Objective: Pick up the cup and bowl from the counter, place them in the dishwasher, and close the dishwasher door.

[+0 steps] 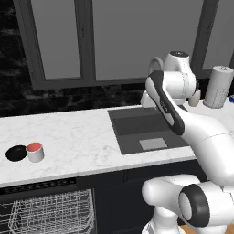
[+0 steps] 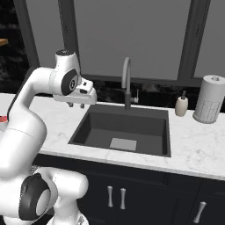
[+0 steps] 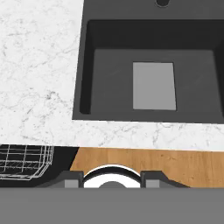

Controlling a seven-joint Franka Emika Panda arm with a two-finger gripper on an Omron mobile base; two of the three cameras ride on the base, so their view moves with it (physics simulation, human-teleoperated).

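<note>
Looking across the kitchen, you see the long white tabletop (image 1: pixel 68 137) with grey veins, running under the big windows. Your white arm (image 2: pixel 26 114) bends up high over it. Set into the tabletop is the dark sink (image 2: pixel 123 127), with a pale square at its bottom and a curved tap (image 2: pixel 126 81) behind it. Below the tabletop on the left, the dishwasher (image 1: pixel 45 208) is open and its white wire rack (image 1: pixel 50 212) shows. A paper towel roll (image 2: pixel 210 99) and a small soap bottle (image 2: pixel 181 105) stand right of the sink. Your gripper (image 2: pixel 76 104) hangs above the sink's left edge, holding nothing; you cannot tell how wide it is. Far left on the tabletop, the cup (image 1: pixel 35 152) with its red top sits touching the black bowl (image 1: pixel 16 153).
</note>
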